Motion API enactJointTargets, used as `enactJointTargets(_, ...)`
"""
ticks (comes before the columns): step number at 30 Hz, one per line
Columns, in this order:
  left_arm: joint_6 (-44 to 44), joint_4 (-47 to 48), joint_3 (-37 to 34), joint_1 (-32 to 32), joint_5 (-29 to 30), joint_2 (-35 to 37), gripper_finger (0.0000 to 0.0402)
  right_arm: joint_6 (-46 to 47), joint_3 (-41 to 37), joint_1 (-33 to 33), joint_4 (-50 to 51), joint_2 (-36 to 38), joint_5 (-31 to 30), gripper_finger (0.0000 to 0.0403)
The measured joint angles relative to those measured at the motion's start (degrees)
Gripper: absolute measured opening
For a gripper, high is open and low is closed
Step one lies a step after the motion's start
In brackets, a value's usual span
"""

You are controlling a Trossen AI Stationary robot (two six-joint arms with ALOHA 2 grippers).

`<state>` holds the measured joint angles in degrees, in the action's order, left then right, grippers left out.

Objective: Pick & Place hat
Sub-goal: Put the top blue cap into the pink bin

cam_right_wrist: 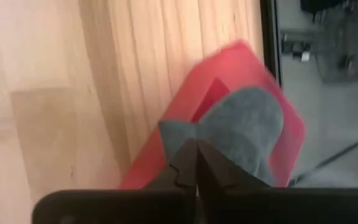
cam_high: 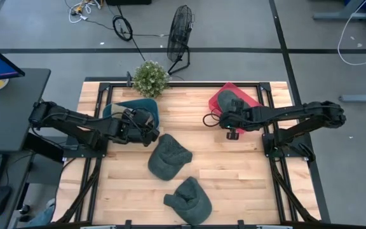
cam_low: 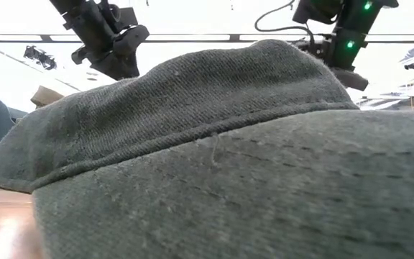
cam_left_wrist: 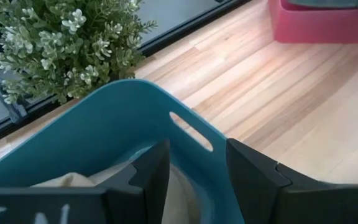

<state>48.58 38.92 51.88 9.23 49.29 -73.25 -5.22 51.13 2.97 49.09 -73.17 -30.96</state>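
Note:
Three grey hats show. One hat (cam_high: 230,102) lies in the red bin (cam_high: 251,98) at the table's far right, and my right gripper (cam_right_wrist: 195,163) is shut on it. Two more hats rest on the wood, one at mid-table (cam_high: 169,156) and one near the front edge (cam_high: 189,200); the latter fills the low view (cam_low: 214,158). My left gripper (cam_left_wrist: 194,180) is open above the rim of the teal bin (cam_left_wrist: 104,124), which holds something beige (cam_left_wrist: 73,182). My right gripper pinches the grey hat at its edge (cam_right_wrist: 178,138) between the two shut fingers, coming from the table's right side and slanting down. The hat's crown (cam_right_wrist: 244,121) lies on the red bin (cam_right_wrist: 194,93); the fingertips hide the exact spot of contact.
A potted plant (cam_high: 150,77) stands at the far edge just behind the teal bin (cam_high: 132,108). Bare wood (cam_high: 234,172) lies between the bins and right of the two loose hats. A black frame edges the table.

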Motion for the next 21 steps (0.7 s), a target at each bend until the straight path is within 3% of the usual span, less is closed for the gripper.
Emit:
enactJointTargets(5, -3.12, -7.92, 0.0, 0.0, -1.31, 0.0, 0.016, 6.11, -0.41, 1.88, 3.86, -1.04, 0.42, 0.0004)
enactJointTargets(12, -19.71, -26.74, 0.0, 0.07, -20.9, 0.0, 0.016, 7.27, -4.73, 3.84, 2.37, -1.09, 0.57, 0.0002)
enactJointTargets(21, -20.81, -27.01, 0.0, 0.63, -21.53, 0.0, 0.016, 6.62, -5.35, 4.86, 1.87, -1.1, 0.51, 0.0001)
